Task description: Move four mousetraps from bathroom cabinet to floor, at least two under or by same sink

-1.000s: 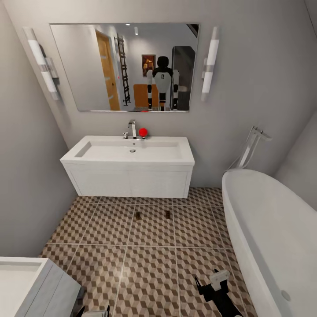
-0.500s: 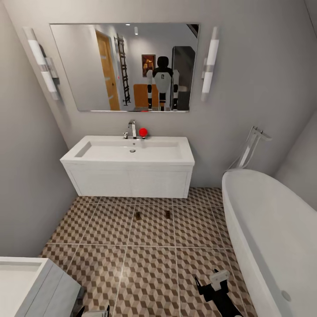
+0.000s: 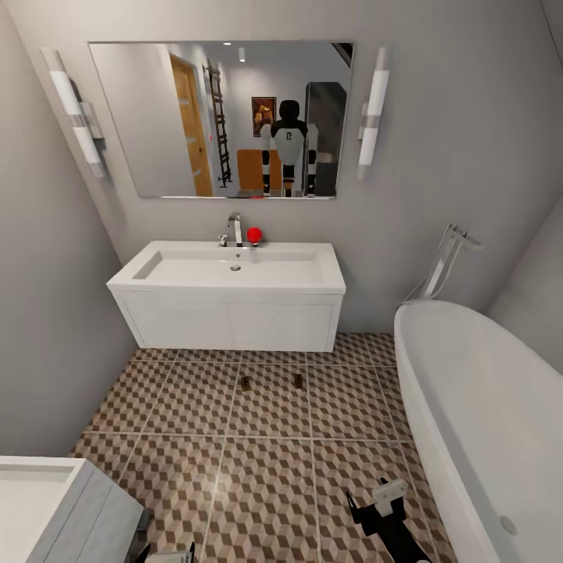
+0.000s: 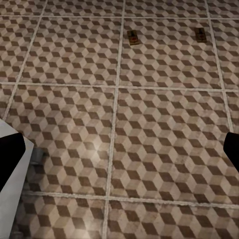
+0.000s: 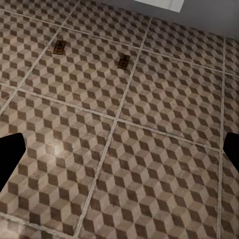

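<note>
Two mousetraps (image 3: 245,383) (image 3: 297,381) lie flat on the cube-patterned bathroom floor (image 3: 266,477), side by side just in front of the white wall-hung sink (image 3: 228,274). The left wrist view shows the same mousetraps (image 4: 133,38) (image 4: 200,35), and so does the right wrist view (image 5: 59,48) (image 5: 124,61). My left gripper (image 4: 119,154) hangs open over bare tiles, well short of them. My right gripper (image 5: 119,149) is also open and holds nothing; it sits low at the front right (image 3: 374,500). In the mirror, an orange-brown cabinet (image 3: 249,170) stands behind my reflection.
A white oval bathtub (image 3: 485,422) fills the right side. A small white drawer unit (image 3: 55,508) stands at the front left, close to my left arm. Grey walls close in on the left and behind the sink. A red ball (image 3: 254,234) sits by the faucet (image 3: 235,228).
</note>
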Robot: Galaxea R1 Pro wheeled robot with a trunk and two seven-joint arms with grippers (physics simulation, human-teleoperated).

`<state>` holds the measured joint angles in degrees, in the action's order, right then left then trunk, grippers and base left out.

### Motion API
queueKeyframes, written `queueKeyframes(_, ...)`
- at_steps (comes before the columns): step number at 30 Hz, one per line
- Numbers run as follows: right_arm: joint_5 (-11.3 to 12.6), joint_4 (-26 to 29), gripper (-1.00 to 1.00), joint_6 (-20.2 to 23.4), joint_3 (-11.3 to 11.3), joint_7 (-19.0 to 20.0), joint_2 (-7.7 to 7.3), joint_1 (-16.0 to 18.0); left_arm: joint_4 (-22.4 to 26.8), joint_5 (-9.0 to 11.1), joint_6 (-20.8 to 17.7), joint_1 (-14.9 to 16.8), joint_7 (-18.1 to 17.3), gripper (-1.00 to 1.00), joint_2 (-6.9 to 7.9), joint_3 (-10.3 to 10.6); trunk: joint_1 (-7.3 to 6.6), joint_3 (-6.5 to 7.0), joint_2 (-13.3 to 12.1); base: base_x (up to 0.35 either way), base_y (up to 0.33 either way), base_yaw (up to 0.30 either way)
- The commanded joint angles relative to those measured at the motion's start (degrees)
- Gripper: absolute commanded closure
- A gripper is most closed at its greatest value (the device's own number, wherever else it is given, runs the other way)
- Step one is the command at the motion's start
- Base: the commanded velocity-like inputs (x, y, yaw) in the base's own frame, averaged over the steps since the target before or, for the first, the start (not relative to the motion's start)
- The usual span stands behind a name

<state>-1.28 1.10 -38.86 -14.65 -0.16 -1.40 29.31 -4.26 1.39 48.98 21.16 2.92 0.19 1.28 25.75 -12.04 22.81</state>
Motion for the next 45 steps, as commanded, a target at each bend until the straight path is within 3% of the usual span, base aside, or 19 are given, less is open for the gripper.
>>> queueKeyframes(1, -0.1, 0.0, -1.0, -0.2, 0.0, 0.0, -0.01, 0.0, -0.2, 0.1, 0.3, 0.1, 0.2, -1.0, -0.01, 0.2, 0.03, -0.11, 0.1, 0.0, 0.0, 0.0)
queueKeyframes(9, -0.1, 0.0, -1.0, -0.2, 0.0, 0.0, -0.01, 0.0, -0.2, 0.1, 0.3, 0.1, 0.2, -1.0, -0.01, 0.2, 0.03, -0.11, 0.1, -0.159, 0.0, 0.0)
queueKeyframes(36, -0.1, 0.0, -1.0, -0.2, 0.0, 0.0, 0.01, 0.0, -0.2, 0.1, 0.3, 0.1, 0.2, -1.0, 0.01, 0.2, 0.03, -0.11, 0.1, -0.332, 0.0, 0.0)
queueKeyframes(45, 0.2, 0.0, -1.0, -0.1, 0.1, -0.5, 0.33, 0.0, -0.2, 0.1, 0.3, 0.1, 0.2, -1.0, -0.01, 0.2, 0.03, -0.11, 0.1, -0.089, 0.0, 0.0)
